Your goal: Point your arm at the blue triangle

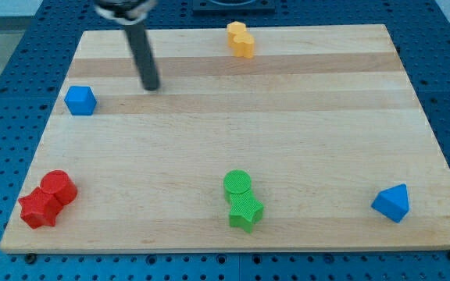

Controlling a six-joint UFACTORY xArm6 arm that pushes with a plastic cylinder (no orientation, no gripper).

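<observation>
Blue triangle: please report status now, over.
My tip at the view's top left, beside blue cube. Blue triangle far off, bottom right, untouched. Green blocks near the diagonal path.

Pale wooden board (233, 133): smooth, matt, lengthwise grain in light and darker bands. Dark cylindrical rod, at 11 o'clock on the board: looks like metal or hard plastic, faint sheen along its length; my tip (152, 87) is matt. Blue plastic-looking triangular block (391, 203), at 4 o'clock: smooth, slight gloss on the faces. Blue perforated surface (6, 94) surrounding the board: matt, regularly spaced holes; material cannot be told.
</observation>
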